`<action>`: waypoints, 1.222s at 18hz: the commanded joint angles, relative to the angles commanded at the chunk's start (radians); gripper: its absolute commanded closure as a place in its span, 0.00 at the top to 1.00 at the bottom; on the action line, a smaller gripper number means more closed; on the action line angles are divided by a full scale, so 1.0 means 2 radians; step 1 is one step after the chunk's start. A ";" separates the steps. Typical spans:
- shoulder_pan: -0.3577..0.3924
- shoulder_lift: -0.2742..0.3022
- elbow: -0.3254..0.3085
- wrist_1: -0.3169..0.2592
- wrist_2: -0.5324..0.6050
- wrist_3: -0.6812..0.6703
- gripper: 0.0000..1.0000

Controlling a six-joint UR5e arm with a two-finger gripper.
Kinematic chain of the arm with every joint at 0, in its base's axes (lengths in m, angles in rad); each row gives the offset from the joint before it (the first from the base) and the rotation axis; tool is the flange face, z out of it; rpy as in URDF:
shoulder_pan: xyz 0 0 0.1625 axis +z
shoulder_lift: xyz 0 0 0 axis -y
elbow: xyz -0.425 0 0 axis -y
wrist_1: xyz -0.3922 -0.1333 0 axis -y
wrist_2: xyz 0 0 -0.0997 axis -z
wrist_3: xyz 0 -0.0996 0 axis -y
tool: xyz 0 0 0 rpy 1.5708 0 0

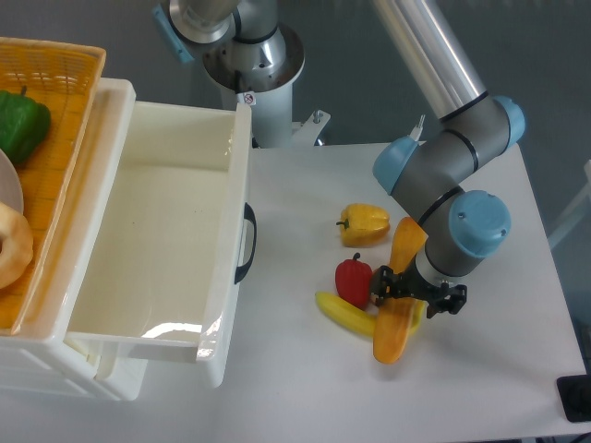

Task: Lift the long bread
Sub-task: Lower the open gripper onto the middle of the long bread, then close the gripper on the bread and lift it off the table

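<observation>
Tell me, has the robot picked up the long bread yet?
Nearly. The gripper has reached the long bread and sits around its middle, among the banana and red pepper. Its fingers are not squeezing yet. Left to do: grip it and lift it clearly off the table; its lower end looks down there.

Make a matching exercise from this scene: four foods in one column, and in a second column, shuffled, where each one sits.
Things:
1. long bread
2. yellow pepper
3. green pepper
4. banana

Places:
A. in the orange basket at the far left
B. lying on the table, just below the red pepper
C. at the gripper, under the arm's wrist
D. alone on the table, above the red pepper

Pairs: 1-C, 2-D, 3-A, 4-B
</observation>
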 joint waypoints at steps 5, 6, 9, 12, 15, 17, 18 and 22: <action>0.004 0.008 0.002 -0.002 0.000 0.016 0.00; 0.004 0.008 0.003 -0.002 0.000 0.016 0.00; 0.006 0.015 0.008 -0.002 -0.002 0.016 0.00; 0.010 0.024 0.015 -0.002 0.002 0.015 0.00; 0.021 0.031 0.030 -0.002 0.003 0.027 0.00; 0.026 0.038 0.037 -0.003 0.003 0.054 0.00; 0.034 0.041 0.037 -0.004 0.003 0.071 0.00; 0.058 0.061 0.036 -0.049 0.024 0.199 0.00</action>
